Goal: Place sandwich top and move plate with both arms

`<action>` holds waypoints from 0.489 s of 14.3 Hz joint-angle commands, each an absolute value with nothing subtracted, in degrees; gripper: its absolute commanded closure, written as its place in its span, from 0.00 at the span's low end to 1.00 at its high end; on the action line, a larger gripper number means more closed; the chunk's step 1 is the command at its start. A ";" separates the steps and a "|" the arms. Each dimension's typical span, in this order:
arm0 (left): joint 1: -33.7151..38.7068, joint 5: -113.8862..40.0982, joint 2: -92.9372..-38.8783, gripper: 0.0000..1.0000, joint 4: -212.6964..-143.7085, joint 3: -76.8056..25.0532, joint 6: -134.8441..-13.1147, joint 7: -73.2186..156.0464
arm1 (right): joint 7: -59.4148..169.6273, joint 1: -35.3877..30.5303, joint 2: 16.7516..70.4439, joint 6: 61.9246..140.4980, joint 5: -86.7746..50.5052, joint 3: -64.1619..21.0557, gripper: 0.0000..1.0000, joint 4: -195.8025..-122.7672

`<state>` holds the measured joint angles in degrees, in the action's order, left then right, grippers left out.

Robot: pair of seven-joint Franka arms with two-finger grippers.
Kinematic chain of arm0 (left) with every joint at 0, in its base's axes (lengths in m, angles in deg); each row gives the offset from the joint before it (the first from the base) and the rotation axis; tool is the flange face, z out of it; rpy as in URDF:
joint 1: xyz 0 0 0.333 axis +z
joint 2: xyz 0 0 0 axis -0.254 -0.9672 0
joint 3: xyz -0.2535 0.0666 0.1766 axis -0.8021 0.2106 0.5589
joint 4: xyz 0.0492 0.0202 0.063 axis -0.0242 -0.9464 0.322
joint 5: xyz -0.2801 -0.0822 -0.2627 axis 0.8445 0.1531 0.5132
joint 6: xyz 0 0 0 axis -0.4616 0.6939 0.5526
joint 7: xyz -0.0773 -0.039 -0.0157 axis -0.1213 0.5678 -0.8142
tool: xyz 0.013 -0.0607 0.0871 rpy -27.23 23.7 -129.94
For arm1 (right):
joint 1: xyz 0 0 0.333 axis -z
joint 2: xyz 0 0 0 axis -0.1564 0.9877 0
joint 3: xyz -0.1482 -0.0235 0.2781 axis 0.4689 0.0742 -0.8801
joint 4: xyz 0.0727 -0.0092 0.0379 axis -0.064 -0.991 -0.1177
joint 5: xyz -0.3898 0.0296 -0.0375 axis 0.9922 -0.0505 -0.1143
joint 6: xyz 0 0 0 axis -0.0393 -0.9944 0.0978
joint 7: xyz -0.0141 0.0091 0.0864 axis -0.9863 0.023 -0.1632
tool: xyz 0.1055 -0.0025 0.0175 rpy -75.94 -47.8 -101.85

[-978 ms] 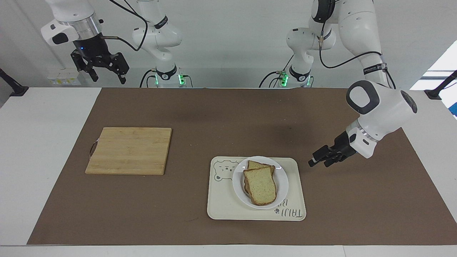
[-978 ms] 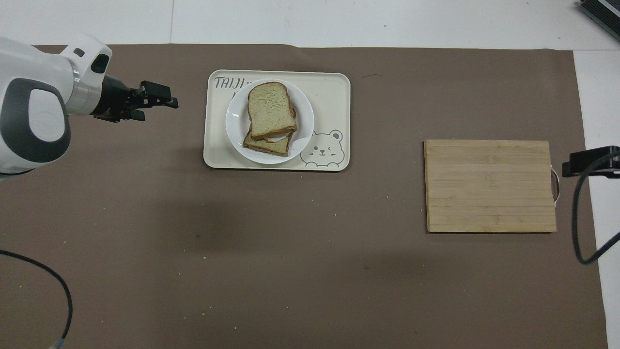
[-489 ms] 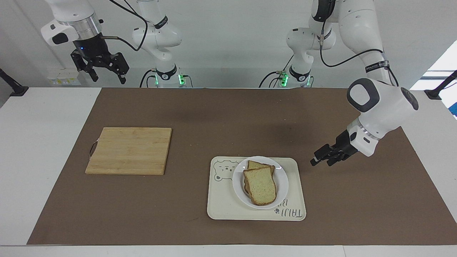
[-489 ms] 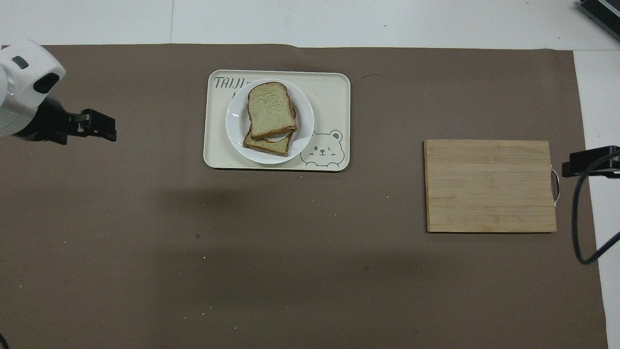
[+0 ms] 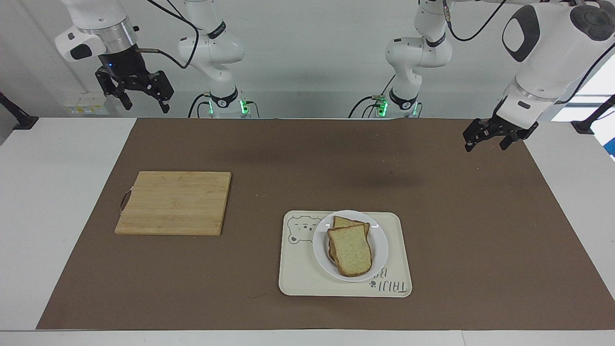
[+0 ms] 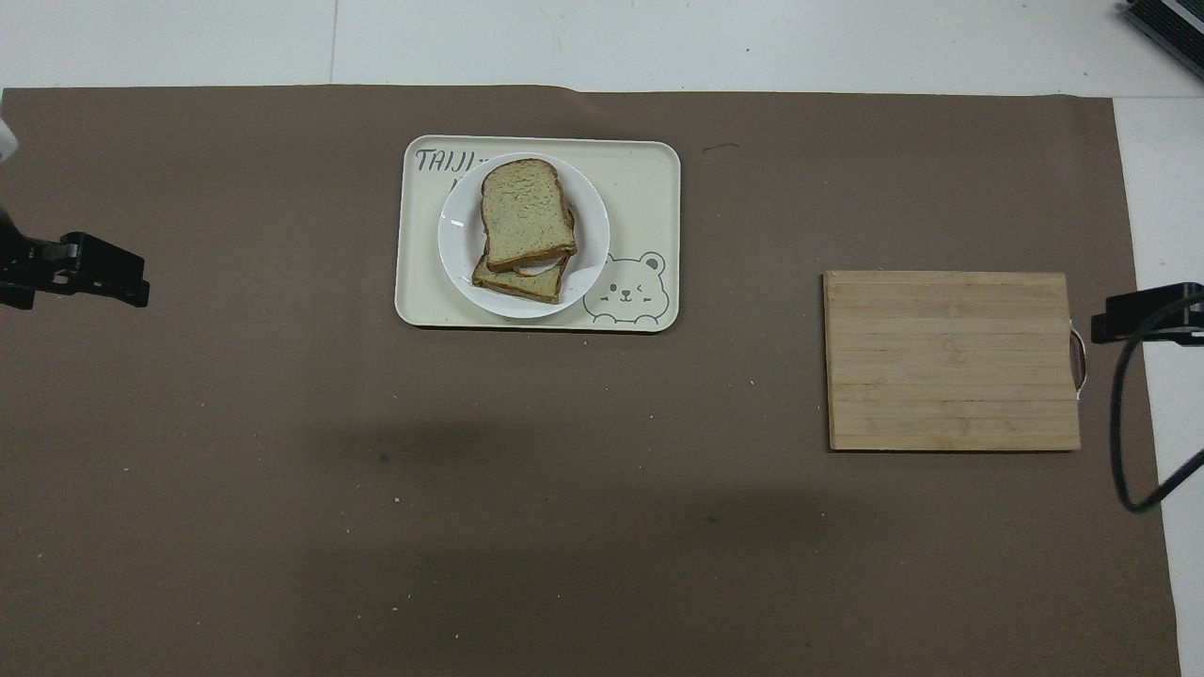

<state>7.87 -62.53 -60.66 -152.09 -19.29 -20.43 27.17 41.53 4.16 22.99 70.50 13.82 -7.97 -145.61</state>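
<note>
Left gripper (image 5: pixel 489 137) is up in the air over the brown mat (image 5: pixel 432 158) at the left arm's end of the table, holding nothing, fingers spread wide. It's well apart from the sandwich top (image 5: pixel 352 249), which lies on the stack of bread on the plate (image 5: pixel 379 242), sitting a little askew on the slice under it so that slice's edge pokes out on the side nearer the robots. The plate is on the cream bear tray (image 5: pixel 298 274), roughly mid-table, pretty far from the robots. Right gripper (image 5: pixel 137 93) hangs high at the right arm's end, jaws open and empty, waiting; it's up above the table beside the cutting board, also nowhere near the bread. A wooden cutting board (image 5: pixel 175 202) lies bare on the mat toward the right arm's end, well apart from the tray.
</note>
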 commanded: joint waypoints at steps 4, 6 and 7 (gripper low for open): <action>9.44 -62.03 -60.07 0.00 -152.50 -19.86 -19.71 25.97 | 43.06 4.87 22.19 69.92 13.69 -8.38 0.00 -146.15; 9.53 -62.03 -59.98 0.00 -152.50 -19.86 -19.44 26.06 | 43.06 4.87 22.19 69.83 13.69 -8.38 0.00 -146.15; 9.44 -62.03 -59.89 0.00 -152.50 -19.86 -19.44 26.15 | 43.06 4.87 22.19 69.92 13.69 -8.38 0.00 -146.15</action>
